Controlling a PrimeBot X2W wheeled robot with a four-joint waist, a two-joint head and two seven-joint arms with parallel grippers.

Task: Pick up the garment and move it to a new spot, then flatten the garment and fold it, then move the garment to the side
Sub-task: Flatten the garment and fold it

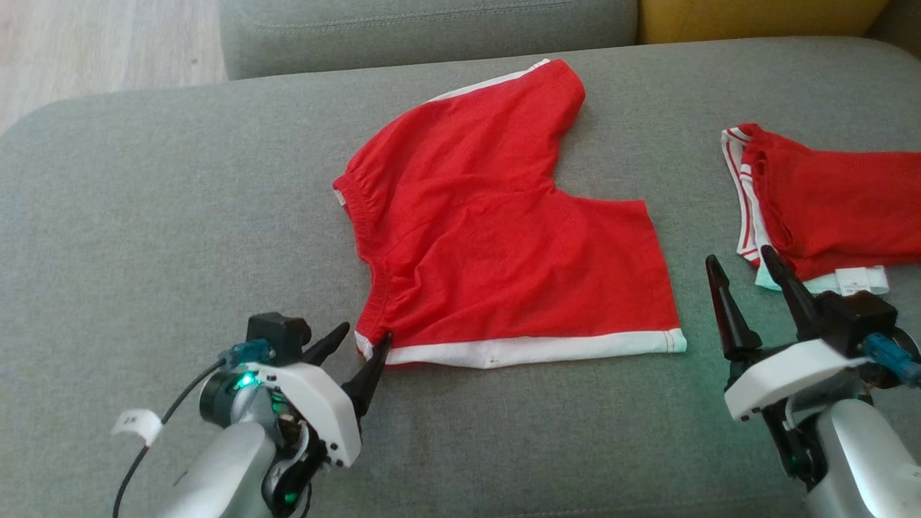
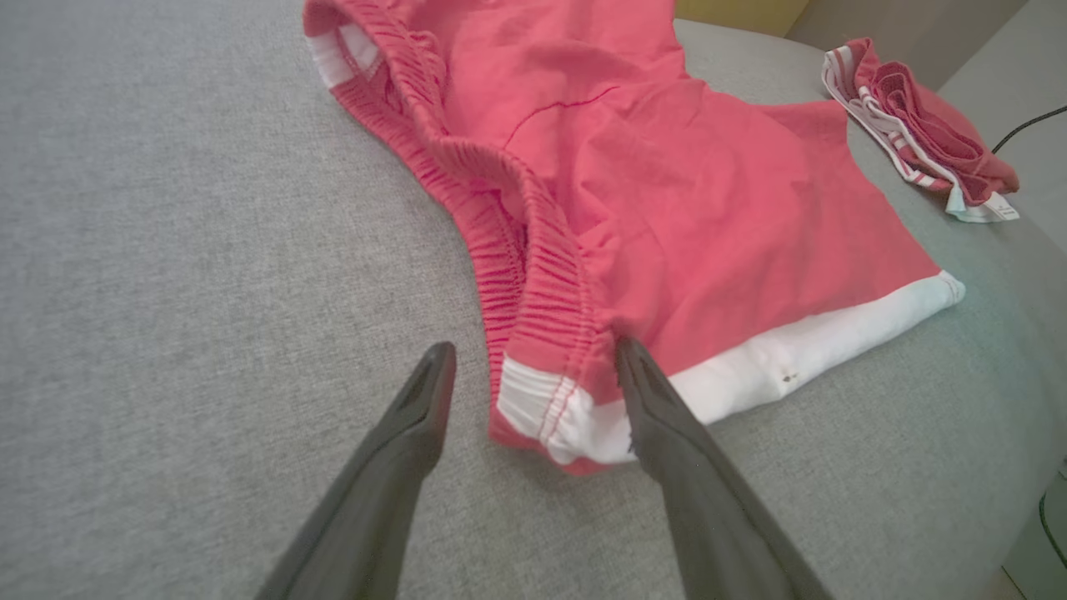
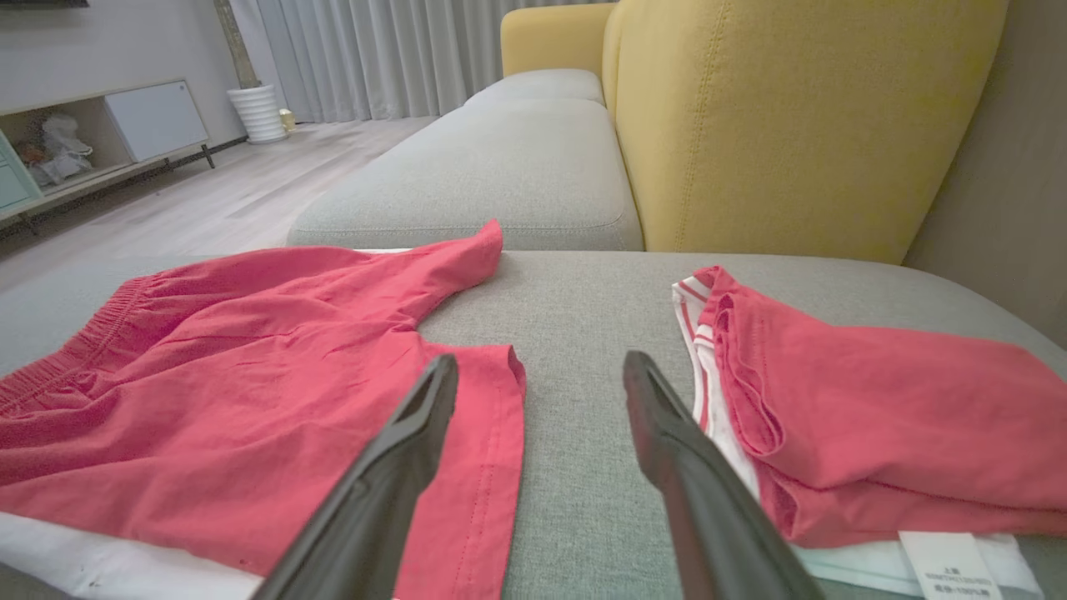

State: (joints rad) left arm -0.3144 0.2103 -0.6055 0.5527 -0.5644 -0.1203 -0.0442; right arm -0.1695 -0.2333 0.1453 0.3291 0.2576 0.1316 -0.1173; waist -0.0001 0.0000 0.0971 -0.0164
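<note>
The left gripper (image 1: 365,332) has its jaws spread astride a corner of the red shorts (image 1: 496,216), while the right gripper (image 1: 739,255) has its jaws spread and empty.

Left of shorts (image 1: 504,237) cushion (image 1: 144,216) bare; folded garment (image 1: 835,208) right.

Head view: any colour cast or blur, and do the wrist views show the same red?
Head view: sharp, shorts saturated red, green glow on the cushion beside the right gripper. Left wrist view: shorts washed to pink, faint green tint at right. Right wrist view: same pink, label print visible.
</note>
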